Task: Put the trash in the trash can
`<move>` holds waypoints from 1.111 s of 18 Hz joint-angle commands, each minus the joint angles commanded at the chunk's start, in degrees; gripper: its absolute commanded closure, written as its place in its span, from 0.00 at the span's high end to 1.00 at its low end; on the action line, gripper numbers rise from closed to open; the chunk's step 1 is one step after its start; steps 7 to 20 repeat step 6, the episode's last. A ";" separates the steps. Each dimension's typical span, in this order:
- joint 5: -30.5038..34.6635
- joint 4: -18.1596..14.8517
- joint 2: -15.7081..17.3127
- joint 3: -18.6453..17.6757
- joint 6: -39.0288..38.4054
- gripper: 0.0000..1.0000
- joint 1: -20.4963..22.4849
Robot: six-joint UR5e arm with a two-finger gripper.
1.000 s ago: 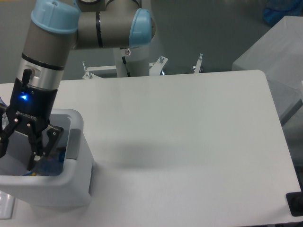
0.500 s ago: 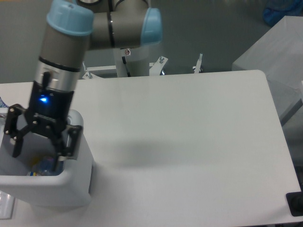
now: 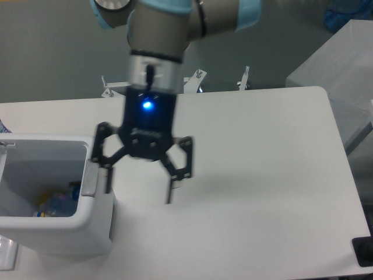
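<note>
While the gripper (image 3: 140, 179) hung spread wide and empty above the table (image 3: 262, 175), the snack wrapper (image 3: 57, 204) lay inside the trash can (image 3: 87, 224); light, crinkly stuff, best pinched mid-crumple.

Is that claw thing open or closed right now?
Open: the gripper has its two fingers spread wide apart, holding nothing, beside the trash can.

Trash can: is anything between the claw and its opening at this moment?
Nothing visible. The open, empty claw hangs just right of the trash can, whose top is uncovered; a snack wrapper already lies inside. No bottle is visible.
</note>
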 joint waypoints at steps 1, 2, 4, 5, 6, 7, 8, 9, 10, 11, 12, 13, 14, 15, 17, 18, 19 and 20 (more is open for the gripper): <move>2.37 -0.44 0.17 0.09 2.72 1.00 0.18; 4.74 -1.22 0.18 -0.09 5.44 1.00 0.36; 6.43 -2.02 0.35 -0.70 8.36 1.00 0.62; 6.52 -2.02 0.35 -0.70 8.37 1.00 0.71; 6.52 -2.02 0.26 -0.70 8.37 1.00 0.71; 6.52 -2.02 0.26 -0.70 8.37 1.00 0.71; 6.52 -2.02 0.26 -0.70 8.37 1.00 0.71; 6.52 -2.02 0.26 -0.70 8.37 1.00 0.71; 6.52 -2.02 0.26 -0.70 8.37 1.00 0.71; 6.52 -2.02 0.26 -0.70 8.37 1.00 0.71; 6.52 -2.02 0.26 -0.70 8.37 1.00 0.71; 6.52 -2.02 0.26 -0.70 8.37 1.00 0.71; 6.52 -2.02 0.26 -0.70 8.37 1.00 0.71; 6.52 -2.02 0.26 -0.70 8.37 1.00 0.71; 6.52 -2.02 0.26 -0.70 8.37 1.00 0.71; 6.52 -2.02 0.26 -0.70 8.37 1.00 0.71; 6.52 -2.02 0.26 -0.70 8.37 1.00 0.71; 6.52 -2.02 0.26 -0.70 8.37 1.00 0.71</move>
